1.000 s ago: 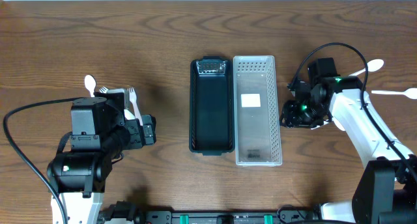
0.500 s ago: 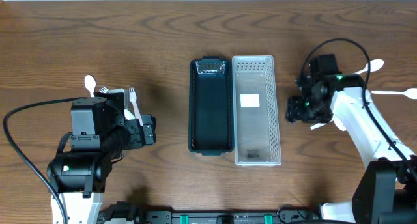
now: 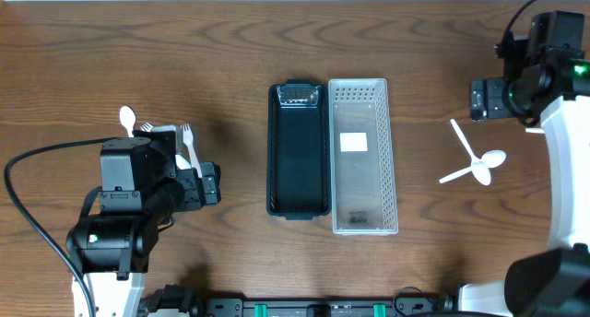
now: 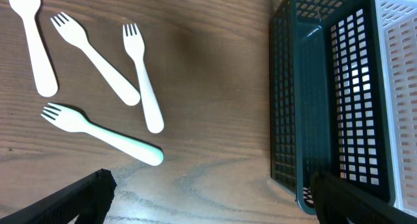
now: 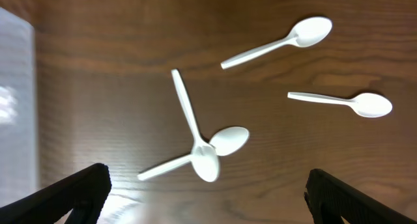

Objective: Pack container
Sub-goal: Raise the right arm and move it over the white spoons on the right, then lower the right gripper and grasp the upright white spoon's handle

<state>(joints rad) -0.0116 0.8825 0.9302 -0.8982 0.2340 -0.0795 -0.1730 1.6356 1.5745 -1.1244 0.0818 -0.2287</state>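
Lying side by side at mid-table (image 3: 230,41), long walls touching: dark container (image 3: 299,160) toward the left arm, white container (image 3: 363,183) toward the right.

Hanging well above the table's left, about midway front to back: left gripper (image 3: 211,183), jaws standing wide apart, holding nothing, pointing toward the dark container. Showing beneath it in the wrist view: three white forks (image 4: 94,58) and a lone spoon (image 4: 32,42), lying loose on the wood, well apart from the dark container's mesh wall. Two of the forks lying close together at their handle ends.

Hovering at the far right, toward the back edge — right gripper (image 3: 480,98), jaws spread wide, gripping nothing. Lying on the wood below it: two crossed spoons (image 5: 198,149), one handle resting over the other just beside the bowls, and two more spoons (image 5: 277,42) lying apart from them, further out. Peeking in at the left edge of that wrist view — a strip of the white container, well apart from the crossed pair.
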